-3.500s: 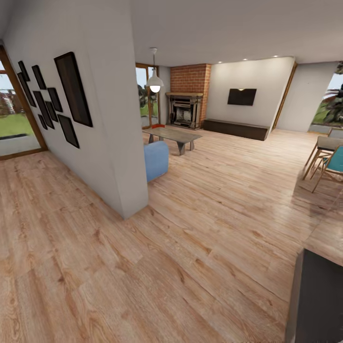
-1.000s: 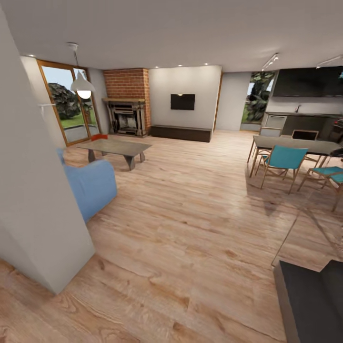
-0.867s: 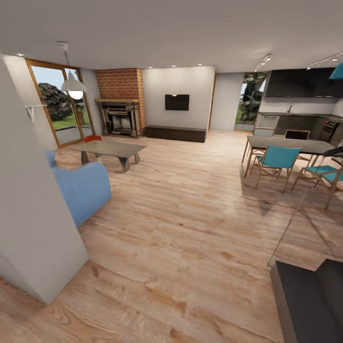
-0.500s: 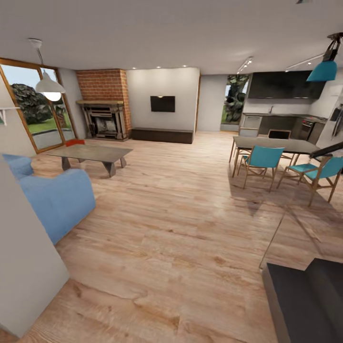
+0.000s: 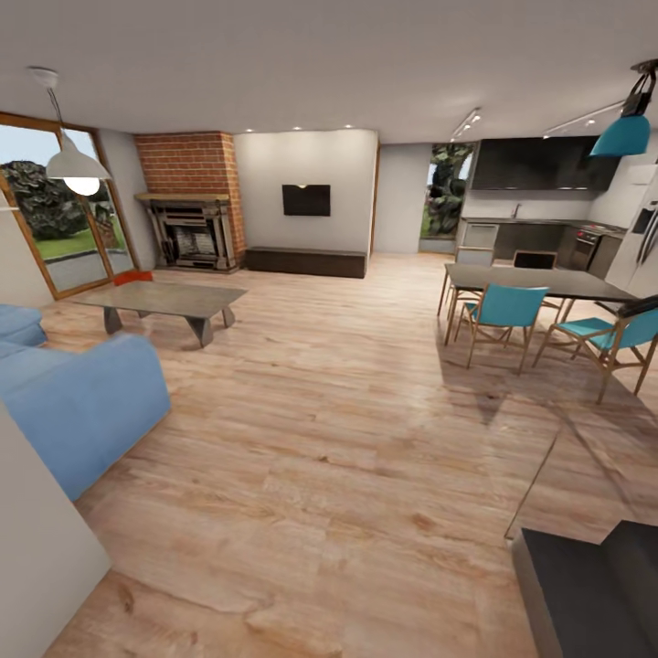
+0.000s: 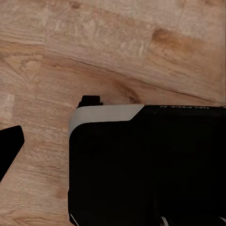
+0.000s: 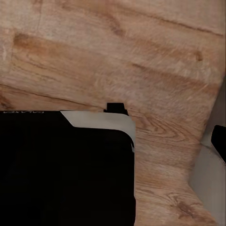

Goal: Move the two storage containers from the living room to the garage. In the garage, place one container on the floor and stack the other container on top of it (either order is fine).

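I face the living room. An orange-red container peeks behind the low surface. I cannot tell how my jaws stand.

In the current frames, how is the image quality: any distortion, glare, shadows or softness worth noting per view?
Head view: wide-angle stretch toward the edges, soft shadows under the dining table and chairs, a sheen on the wood floor, bright daylight through the glass doors. Left wrist view: evenly lit planks, the dark robot body nearly featureless. Right wrist view: the same, slightly soft.
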